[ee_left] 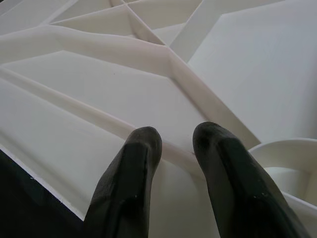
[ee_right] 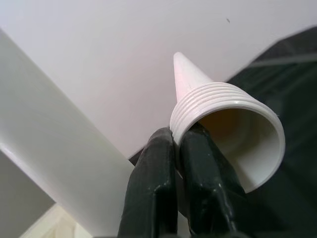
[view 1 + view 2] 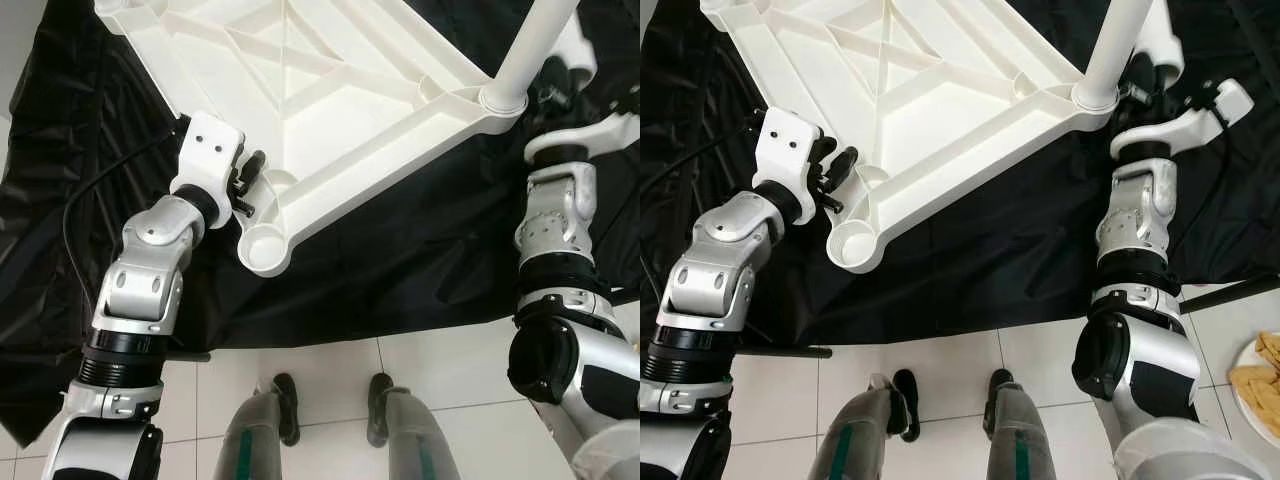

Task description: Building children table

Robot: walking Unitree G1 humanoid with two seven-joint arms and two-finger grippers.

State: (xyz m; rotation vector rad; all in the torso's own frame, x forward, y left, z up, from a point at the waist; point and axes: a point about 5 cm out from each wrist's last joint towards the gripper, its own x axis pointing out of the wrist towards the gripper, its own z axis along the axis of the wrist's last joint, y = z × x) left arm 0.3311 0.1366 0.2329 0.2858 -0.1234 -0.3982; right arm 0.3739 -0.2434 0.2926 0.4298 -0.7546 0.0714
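Tabletop (image 3: 330, 100) lay upside down on black sheet (image 3: 420, 260), ribbed underside up, one white leg (image 3: 528, 55) already seated in its far corner socket. Left gripper (image 1: 176, 148) sat at the near edge beside the empty corner socket (image 3: 264, 245), fingers a little apart, tips resting on a rib, gripping nothing. Right gripper (image 2: 177, 148) was clamped on the threaded rim of a second leg (image 2: 223, 124), one finger inside the open end, one outside, just beside the fitted leg.
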